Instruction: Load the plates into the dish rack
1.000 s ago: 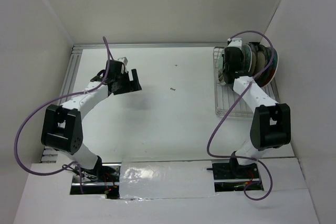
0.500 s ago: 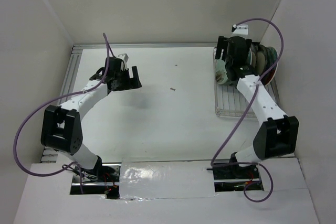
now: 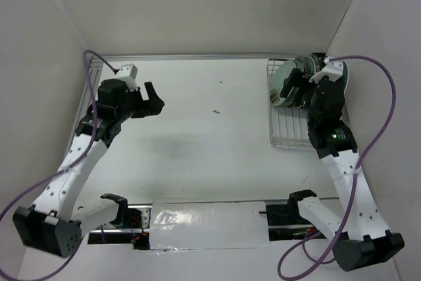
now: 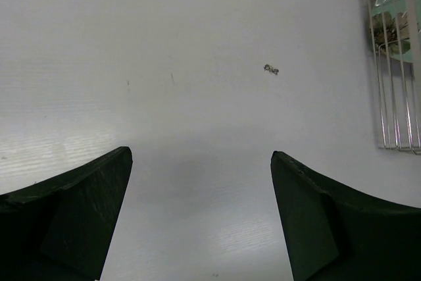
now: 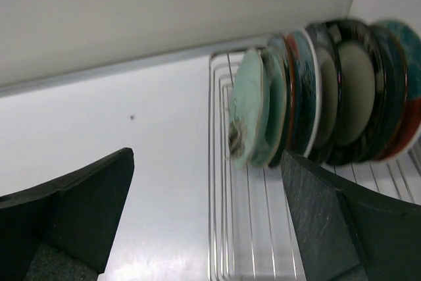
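Note:
Several plates (image 3: 284,78) stand on edge in a row at the far end of the dish rack (image 3: 289,129), at the table's right. In the right wrist view the pale mint plate (image 5: 250,113) is nearest, and behind it come teal, cream-and-dark and red ones (image 5: 358,90). My right gripper (image 3: 299,90) (image 5: 207,159) hangs open just in front of the row and holds nothing. Over the bare table on the left, my left gripper (image 3: 156,99) (image 4: 200,156) is open and empty. The rack's edge (image 4: 395,97) shows at the right of its view.
White walls close in the table at the back and on both sides. The rack's near half (image 5: 263,241) is bare wire. A small dark crumb (image 3: 216,111) (image 4: 271,69) lies mid-table. A metal strip (image 3: 89,93) runs along the left edge.
My right gripper has opened, let go of the plate in the rack and risen above the rack. The left arm has swung back to the left, still open.

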Available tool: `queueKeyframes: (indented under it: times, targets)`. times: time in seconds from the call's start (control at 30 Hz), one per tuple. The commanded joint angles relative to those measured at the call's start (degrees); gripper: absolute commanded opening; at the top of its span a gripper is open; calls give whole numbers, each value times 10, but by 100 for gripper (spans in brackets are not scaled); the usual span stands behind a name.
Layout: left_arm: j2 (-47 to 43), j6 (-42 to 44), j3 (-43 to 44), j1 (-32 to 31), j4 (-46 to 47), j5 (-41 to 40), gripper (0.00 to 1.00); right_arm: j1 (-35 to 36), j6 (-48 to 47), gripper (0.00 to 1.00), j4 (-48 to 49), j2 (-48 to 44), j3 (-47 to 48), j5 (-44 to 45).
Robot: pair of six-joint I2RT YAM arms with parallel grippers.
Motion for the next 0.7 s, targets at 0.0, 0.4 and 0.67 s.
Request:
queueKeyframes:
  times: [0.0, 0.4, 0.67]
  targets:
    - [-81, 15, -41, -3, -33, -48, 99, 0, 29, 99, -63, -51, -47, -16]
    - [-224, -8, -157, -3, -77, -56, 99, 0, 52, 99, -102, -167, -149, -12]
    - [-250, -8, -168, -27, -78, -100, 99, 0, 57, 99, -108, -195, -174, -11]
